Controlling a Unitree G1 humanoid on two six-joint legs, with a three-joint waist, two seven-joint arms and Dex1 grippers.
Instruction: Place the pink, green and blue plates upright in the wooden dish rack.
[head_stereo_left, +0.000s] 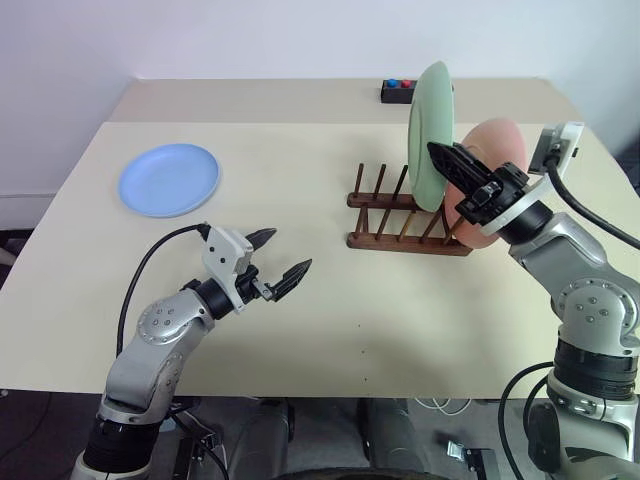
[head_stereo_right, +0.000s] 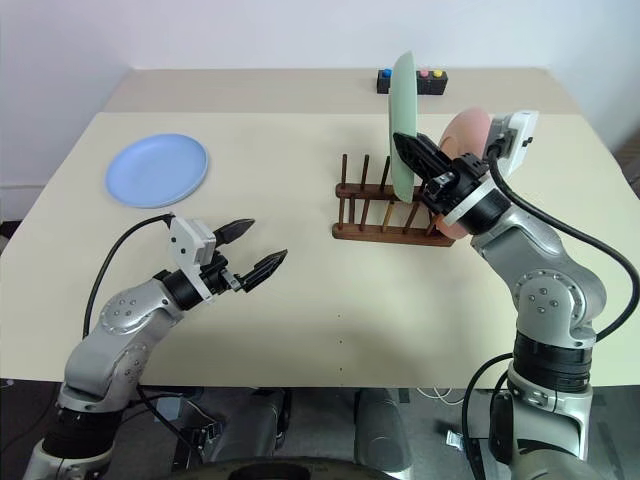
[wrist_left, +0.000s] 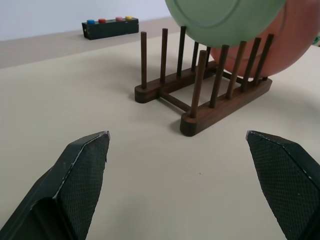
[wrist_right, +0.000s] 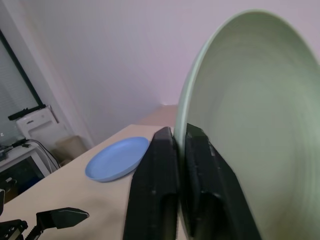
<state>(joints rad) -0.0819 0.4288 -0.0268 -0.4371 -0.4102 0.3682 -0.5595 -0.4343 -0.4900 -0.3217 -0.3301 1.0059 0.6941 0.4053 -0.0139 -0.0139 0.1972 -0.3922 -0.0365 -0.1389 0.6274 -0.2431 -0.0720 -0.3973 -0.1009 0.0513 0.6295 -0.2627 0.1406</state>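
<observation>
The right gripper (wrist_right: 181, 165) has its two fingers narrowly set on either side of the green plate's (head_stereo_left: 430, 135) rim, pinching it. That plate is held upright above the rack (head_stereo_left: 408, 222), beside the pink plate (head_stereo_left: 495, 150). The left gripper (head_stereo_left: 281, 258) hovers over the table (head_stereo_left: 400, 320) with fingers spread wide, holding nothing. The blue plate (head_stereo_left: 169, 179) lies flat, well apart.
</observation>
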